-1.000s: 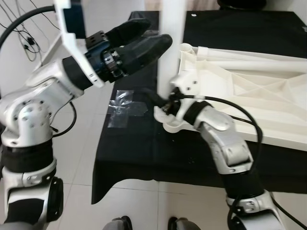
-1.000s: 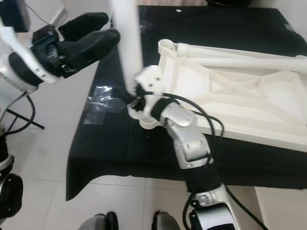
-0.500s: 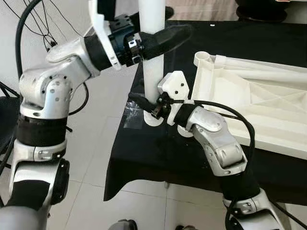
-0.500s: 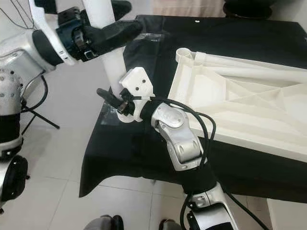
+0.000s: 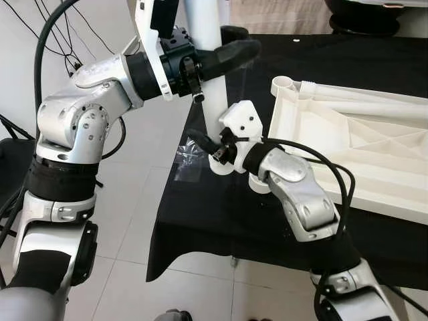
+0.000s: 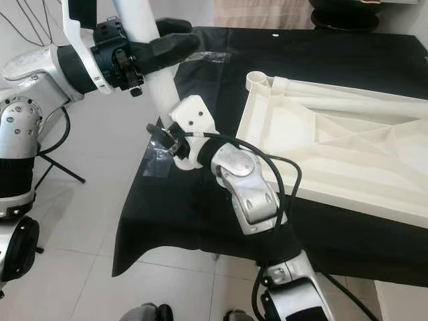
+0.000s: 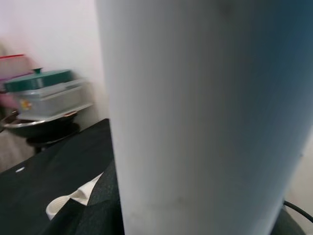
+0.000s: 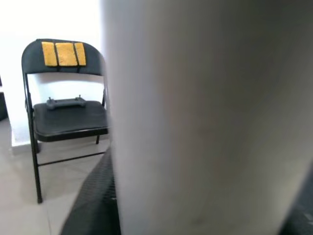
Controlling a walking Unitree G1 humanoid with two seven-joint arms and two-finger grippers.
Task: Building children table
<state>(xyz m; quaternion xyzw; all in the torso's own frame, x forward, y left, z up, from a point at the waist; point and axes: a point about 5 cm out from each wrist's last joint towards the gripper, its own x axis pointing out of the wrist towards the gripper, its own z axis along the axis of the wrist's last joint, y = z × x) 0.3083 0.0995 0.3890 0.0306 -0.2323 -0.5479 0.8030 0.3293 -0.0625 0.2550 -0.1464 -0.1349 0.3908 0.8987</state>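
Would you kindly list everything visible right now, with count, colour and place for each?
Table leg: one, white tube, upright just left of the tabletop, held by both grippers.
Tabletop: one, white ribbed underside up, lying on the cloth to the robot's right.
Black cloth: one, covering the work surface.
Plastic wrapper: one, clear, on the cloth's left edge.
Folding chair: one, black with yellow patches, by the wall.
Lidded container: one, grey with green lid, at the far end.
Left gripper: black fingers closed round the leg high up.
Right gripper: black fingers closed round the leg low down.
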